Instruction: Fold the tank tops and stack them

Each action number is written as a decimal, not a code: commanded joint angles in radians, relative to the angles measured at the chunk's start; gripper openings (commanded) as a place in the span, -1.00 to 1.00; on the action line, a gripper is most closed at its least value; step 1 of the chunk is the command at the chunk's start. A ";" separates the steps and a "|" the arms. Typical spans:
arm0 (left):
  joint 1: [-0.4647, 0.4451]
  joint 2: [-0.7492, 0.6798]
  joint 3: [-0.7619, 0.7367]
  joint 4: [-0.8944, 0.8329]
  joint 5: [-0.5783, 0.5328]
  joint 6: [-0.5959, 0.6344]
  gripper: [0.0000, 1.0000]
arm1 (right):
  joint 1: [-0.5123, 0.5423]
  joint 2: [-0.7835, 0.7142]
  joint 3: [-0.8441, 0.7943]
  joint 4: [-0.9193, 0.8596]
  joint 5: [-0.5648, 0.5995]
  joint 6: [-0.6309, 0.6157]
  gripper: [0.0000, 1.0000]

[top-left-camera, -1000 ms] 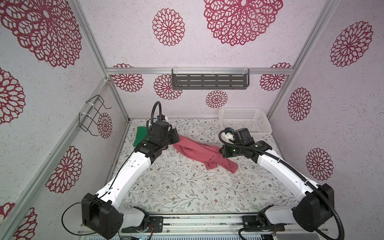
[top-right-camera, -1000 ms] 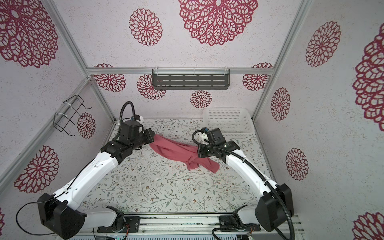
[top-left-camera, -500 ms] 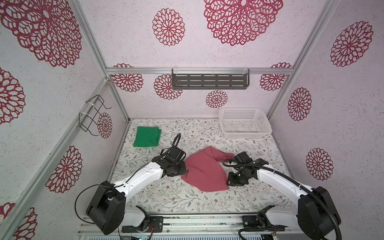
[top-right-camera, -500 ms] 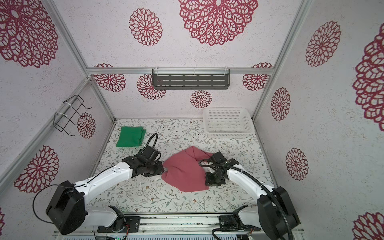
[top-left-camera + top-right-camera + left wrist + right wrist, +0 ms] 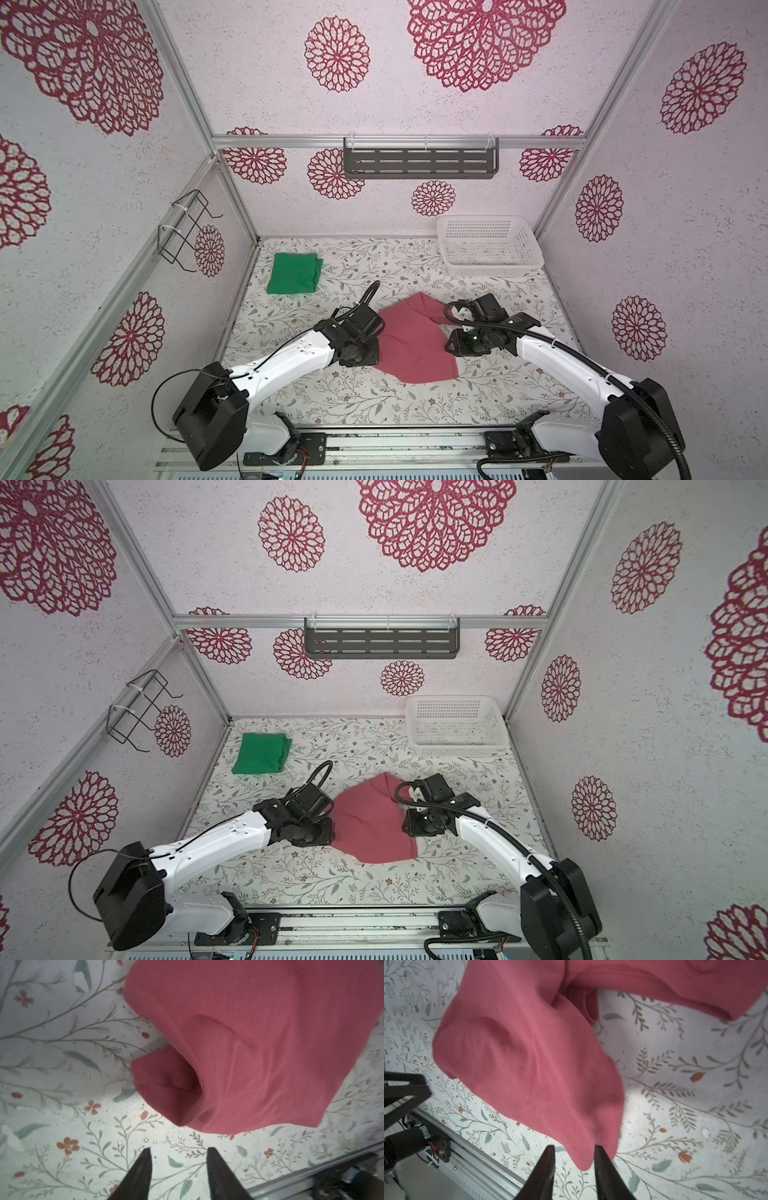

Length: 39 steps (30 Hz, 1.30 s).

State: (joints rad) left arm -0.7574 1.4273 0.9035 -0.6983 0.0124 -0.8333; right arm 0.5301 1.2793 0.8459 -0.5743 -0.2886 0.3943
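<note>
Left gripper [image 5: 178,1149]: jaws stand about halfway parted and empty, with bare floral table [image 5: 332,399] between them. It sits just beside the edge of the pinkish red tank top [image 5: 259,1043] without touching it. Right gripper [image 5: 574,1147]: jaws parted more narrowly. A hem corner of the same garment lies loose in the gap, not clamped, and one finger [image 5: 606,1174] appears to touch the hem. In both top views the pinkish red tank top [image 5: 415,345] lies rumpled mid-table between the two grippers. The green tank top [image 5: 294,273] lies folded at the far left corner, well apart from both arms.
</note>
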 commanded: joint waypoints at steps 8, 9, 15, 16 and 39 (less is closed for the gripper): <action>0.026 0.259 0.251 0.101 0.060 0.079 -0.71 | 0.023 0.191 0.041 0.253 0.043 0.032 -0.34; 0.024 0.260 0.269 0.099 0.086 0.068 -0.72 | 0.004 0.214 0.039 0.271 0.044 0.035 -0.35; 0.010 0.193 0.229 0.163 0.193 -0.001 -0.10 | -0.121 0.303 0.029 0.337 0.066 0.002 -0.37; 0.010 0.190 0.220 0.152 0.192 0.005 0.01 | -0.132 0.313 0.041 0.329 0.068 -0.011 -0.37; 0.018 0.139 0.074 0.000 -0.009 0.145 0.02 | -0.139 0.328 0.077 0.284 0.045 -0.046 -0.36</action>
State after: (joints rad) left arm -0.7433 1.5421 0.9840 -0.7200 0.0307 -0.7094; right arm 0.3904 1.6104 0.8997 -0.2741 -0.2394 0.3748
